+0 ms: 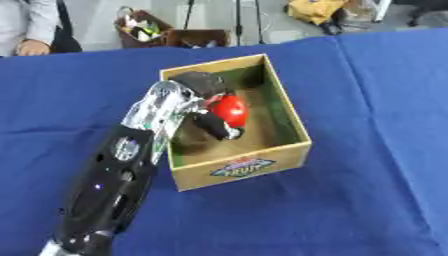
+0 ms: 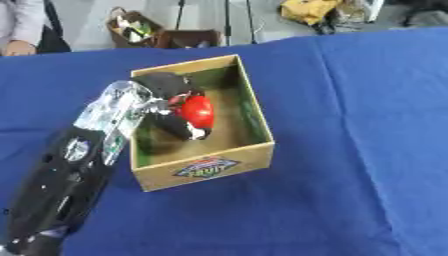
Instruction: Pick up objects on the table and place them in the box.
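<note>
A wooden box with a green-lined inside and a fruit label on its front wall stands on the blue table. My left arm comes in from the lower left and its hand reaches over the box's left wall into the box. Its fingers are curled round a red round object, held just above the box floor. My right hand shows in neither view.
Blue cloth covers the whole table around the box. Beyond the far edge are a brown basket of items, a stand's legs and a yellow bag. A person's arm is at the upper left, off the table.
</note>
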Robot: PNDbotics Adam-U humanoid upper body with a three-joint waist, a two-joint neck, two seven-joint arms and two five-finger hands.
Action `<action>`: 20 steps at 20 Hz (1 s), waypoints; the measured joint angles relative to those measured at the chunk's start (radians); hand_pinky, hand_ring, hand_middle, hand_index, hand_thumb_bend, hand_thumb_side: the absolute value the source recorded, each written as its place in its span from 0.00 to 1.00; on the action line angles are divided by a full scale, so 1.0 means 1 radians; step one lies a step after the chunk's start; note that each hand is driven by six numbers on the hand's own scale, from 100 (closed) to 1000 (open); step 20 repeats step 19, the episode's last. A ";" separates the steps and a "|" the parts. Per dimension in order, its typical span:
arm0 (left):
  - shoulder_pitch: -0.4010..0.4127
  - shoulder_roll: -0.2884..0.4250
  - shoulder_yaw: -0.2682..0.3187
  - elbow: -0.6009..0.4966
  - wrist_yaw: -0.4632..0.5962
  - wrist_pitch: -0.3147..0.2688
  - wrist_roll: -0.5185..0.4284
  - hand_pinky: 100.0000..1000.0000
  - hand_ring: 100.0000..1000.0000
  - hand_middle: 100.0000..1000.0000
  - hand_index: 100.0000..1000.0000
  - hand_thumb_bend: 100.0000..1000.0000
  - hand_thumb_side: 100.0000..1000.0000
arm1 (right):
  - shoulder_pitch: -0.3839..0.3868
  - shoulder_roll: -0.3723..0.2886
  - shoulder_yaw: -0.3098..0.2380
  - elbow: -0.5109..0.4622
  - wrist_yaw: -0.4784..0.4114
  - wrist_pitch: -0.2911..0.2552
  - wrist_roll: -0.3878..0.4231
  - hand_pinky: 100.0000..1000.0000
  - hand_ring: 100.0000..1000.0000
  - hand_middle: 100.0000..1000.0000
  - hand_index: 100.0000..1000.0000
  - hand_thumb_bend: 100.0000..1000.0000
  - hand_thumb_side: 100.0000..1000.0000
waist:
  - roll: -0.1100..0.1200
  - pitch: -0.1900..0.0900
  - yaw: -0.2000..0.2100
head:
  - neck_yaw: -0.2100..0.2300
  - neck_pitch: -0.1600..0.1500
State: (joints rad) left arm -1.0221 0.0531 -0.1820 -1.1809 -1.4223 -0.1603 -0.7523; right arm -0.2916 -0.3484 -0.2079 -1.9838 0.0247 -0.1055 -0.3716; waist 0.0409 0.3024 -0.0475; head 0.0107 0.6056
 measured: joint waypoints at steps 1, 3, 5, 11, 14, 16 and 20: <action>0.000 -0.001 0.000 -0.001 -0.004 -0.006 -0.012 0.65 0.86 0.98 1.00 0.66 0.99 | 0.000 0.000 0.000 0.000 0.000 0.000 -0.001 0.69 0.68 0.55 0.70 0.00 0.80 | 0.000 0.000 0.000 | 0.000 0.000; 0.000 -0.001 0.000 -0.016 -0.014 -0.013 -0.019 0.66 0.87 0.99 1.00 0.72 1.00 | 0.000 0.000 0.000 0.000 -0.001 0.001 -0.002 0.69 0.68 0.55 0.70 0.00 0.80 | 0.000 0.000 0.000 | 0.000 0.000; 0.000 -0.001 0.001 -0.041 -0.022 -0.011 -0.004 0.62 0.85 0.97 1.00 0.58 0.99 | 0.000 0.000 0.000 0.000 -0.001 0.001 -0.002 0.69 0.68 0.55 0.70 0.00 0.80 | 0.000 0.000 0.000 | 0.000 0.000; 0.001 0.010 0.023 -0.163 -0.008 0.029 0.166 0.41 0.68 0.73 0.96 0.00 0.88 | 0.000 0.000 -0.001 0.000 -0.001 0.000 -0.007 0.69 0.68 0.55 0.70 0.00 0.80 | 0.000 -0.001 0.005 | -0.004 0.000; 0.022 0.039 0.064 -0.300 0.108 0.102 0.356 0.23 0.54 0.58 0.86 0.00 0.86 | 0.000 0.000 -0.001 0.000 -0.001 -0.005 -0.011 0.69 0.68 0.55 0.70 0.00 0.81 | -0.004 -0.001 0.014 | -0.019 0.000; 0.052 0.059 0.097 -0.394 0.259 0.160 0.511 0.15 0.46 0.50 0.81 0.00 0.88 | -0.002 0.000 -0.001 0.000 -0.002 -0.008 -0.014 0.69 0.68 0.55 0.70 0.00 0.82 | -0.008 -0.001 0.021 | -0.039 0.000; 0.124 0.104 0.146 -0.531 0.597 0.202 0.743 0.17 0.46 0.50 0.80 0.00 0.90 | -0.009 0.000 -0.004 0.000 -0.005 -0.017 -0.021 0.69 0.68 0.56 0.70 0.00 0.82 | -0.014 -0.001 0.031 | -0.064 0.000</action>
